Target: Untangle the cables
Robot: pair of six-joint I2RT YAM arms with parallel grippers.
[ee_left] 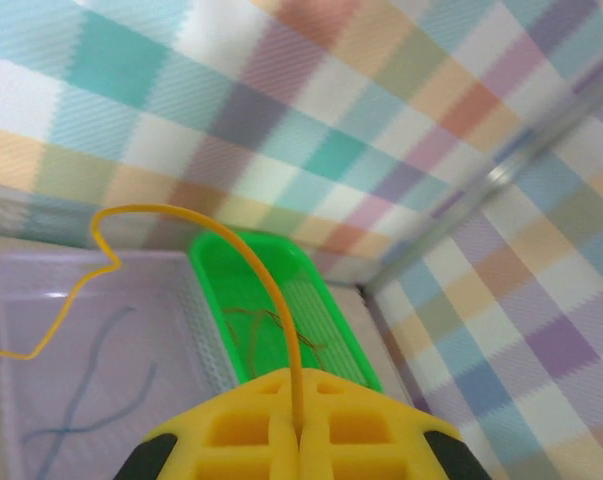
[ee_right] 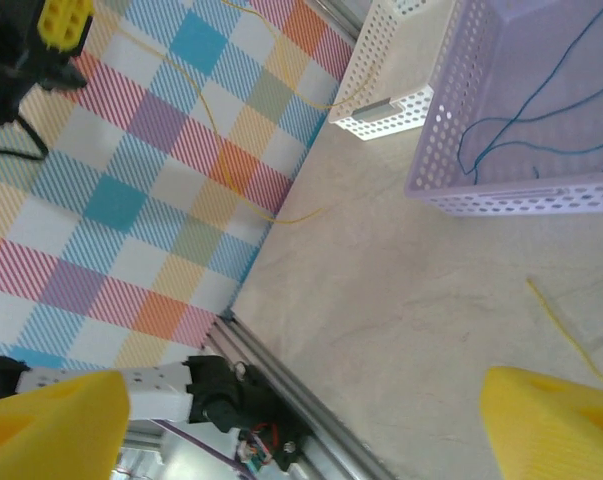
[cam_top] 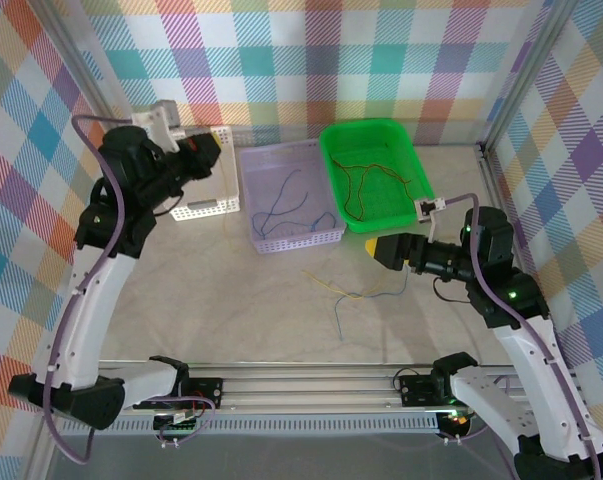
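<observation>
We are judging the sorting midway: left gripper (ee_left: 301,430), left of purple basket (cam_top: 301,243), is pinching one yellow cable (ee_left: 293,365) aloft | next is calling for a release into white basket (cam_top: 206,208) | right gripper (cam_top: 371,247), by its near-right corner, is gaping empty | counting: two loose cables (cam_top: 351,295) nearside; baskets three, green basket (cam_top: 366,127) included

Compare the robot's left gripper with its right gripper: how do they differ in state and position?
The left gripper is shut on a thin yellow wire; the right gripper is open and holds nothing. The left gripper is up beside the white perforated basket at the far left; the right gripper is by the near corner of the bright green plastic basket. Both have yellow fingers.
</observation>
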